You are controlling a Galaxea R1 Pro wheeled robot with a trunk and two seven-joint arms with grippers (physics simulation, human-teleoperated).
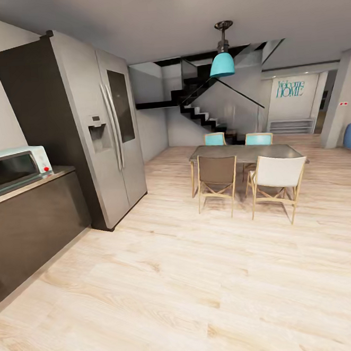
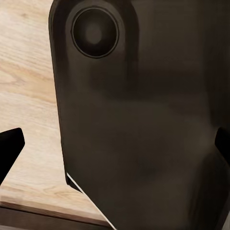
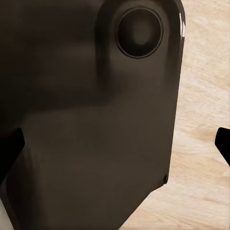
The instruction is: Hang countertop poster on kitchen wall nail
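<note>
Kitchen/dining area, robot in transit. L to R in the head view: teal-trimmed microwave on a steel-topped dark brown counter, tall grey fridge w/ door dispenser, black staircase at rear, teal pendant lamp over a dining table w/ four chairs, "Welcome HOME" lettering on the far wall. Pale wood floor in front.

Step in hand, by my reading: search/approach. The poster, light-grey worktop and wall nails aren't in sight here, so the poster's location can't be given. Next move likely calls for turning the base or head to find that worktop before any reach.

Claws: left gripper and right gripper both spread wide, dark finger tips at the frame edges, nothing held or touched; each looks toward dark robot bodywork above the floor.
</note>
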